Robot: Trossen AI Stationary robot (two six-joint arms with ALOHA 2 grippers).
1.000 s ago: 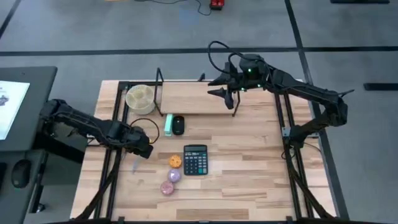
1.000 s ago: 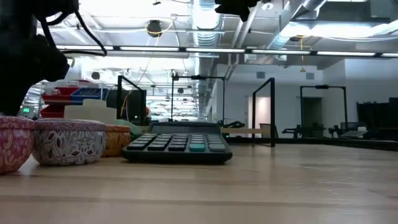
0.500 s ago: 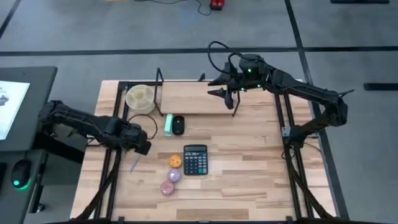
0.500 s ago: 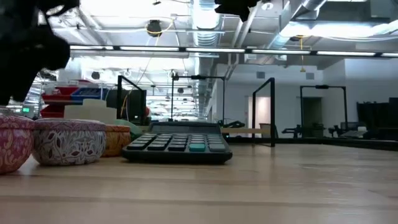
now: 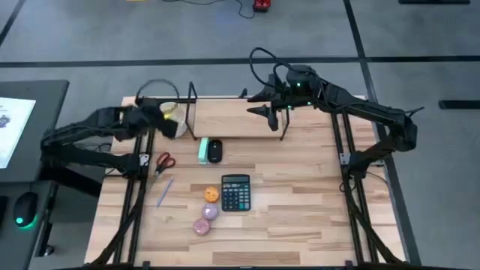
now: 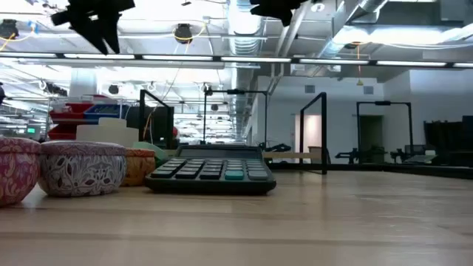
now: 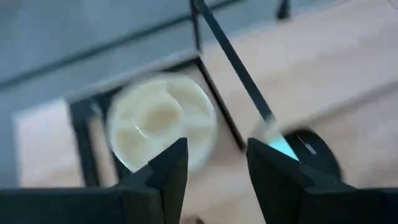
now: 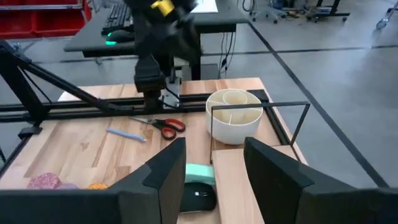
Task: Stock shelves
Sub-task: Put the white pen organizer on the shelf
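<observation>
Your shelves (image 5: 232, 118) lie at the table's (image 5: 300, 202) far edge. The right gripper (image 5: 271, 106) hovers over their right end, jaws spread, empty. The left gripper (image 5: 171, 120) hangs just off their left end, above a pale round organizer (image 7: 160, 121), jaws apart, empty. It has swung there from beside the scissors (image 5: 164, 160).

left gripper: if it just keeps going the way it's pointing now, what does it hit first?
Most likely the round divided cream container. The left gripper, fingers open and empty, looks down on it beside the shelf's black upright. The container sits slightly off-centre, so the bare tabletop next to it is possible; depth is unclear.
</observation>
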